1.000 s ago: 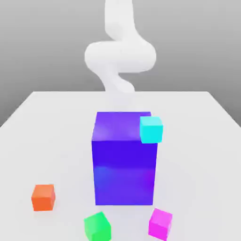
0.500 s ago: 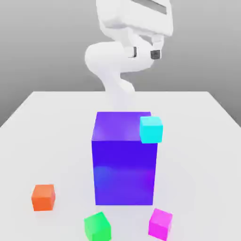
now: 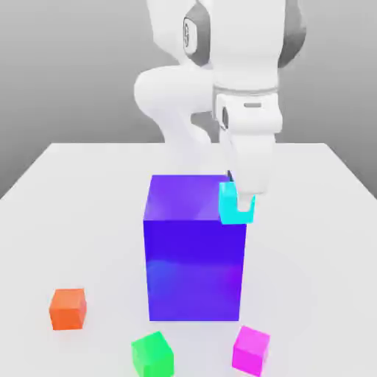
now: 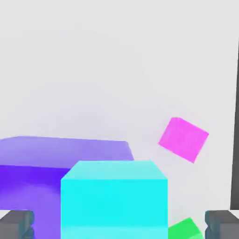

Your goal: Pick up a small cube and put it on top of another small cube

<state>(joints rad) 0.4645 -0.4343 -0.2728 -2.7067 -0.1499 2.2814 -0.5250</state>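
Gripper [image 3: 241,200] pointing down over cyan cube [image 3: 235,209] at top corner of large blue-purple block [image 3: 194,250], fingers straddling it, contact not discernible; magenta-pink small cube [image 3: 251,350] on table [image 3: 316,243], well below gripper, near green cube [image 3: 152,354].

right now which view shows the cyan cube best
The hand view: the cyan cube sits large and close between the fingertips. In the exterior view the cyan cube is small and partly covered by the gripper beside the large blue-purple block.
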